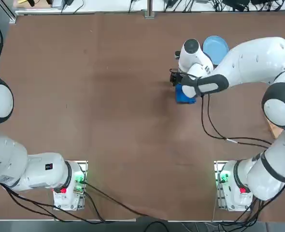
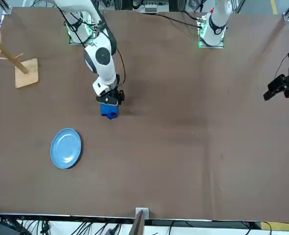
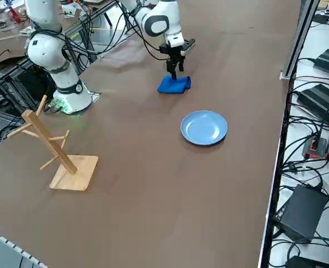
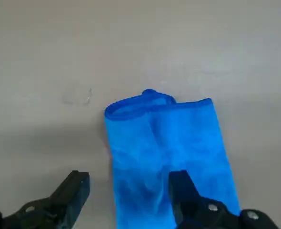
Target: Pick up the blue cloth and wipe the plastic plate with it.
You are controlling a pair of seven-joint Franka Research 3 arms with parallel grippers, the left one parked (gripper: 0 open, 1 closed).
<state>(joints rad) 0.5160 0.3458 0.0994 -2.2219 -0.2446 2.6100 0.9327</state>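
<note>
- The blue cloth (image 4: 169, 157) lies folded on the brown desk (image 1: 108, 96), in the right half, a bit toward the far edge.
- The right gripper (image 4: 131, 191) hangs right over it, fingers (image 4: 183, 191) spread apart with nothing clamped; 1 finger sits over the fabric, the other over bare desk.
- The plastic plate (image 3: 204, 127) sits near the cloth, apart from it, closer to the far edge.
- A wooden peg rack (image 3: 56, 151) stands well off by the right edge. Nothing's blocking the cloth or plate.
- No readable writing anywhere.

Soft blue cloth (image 4: 169, 152), matt brown table (image 1: 108, 96)
</note>
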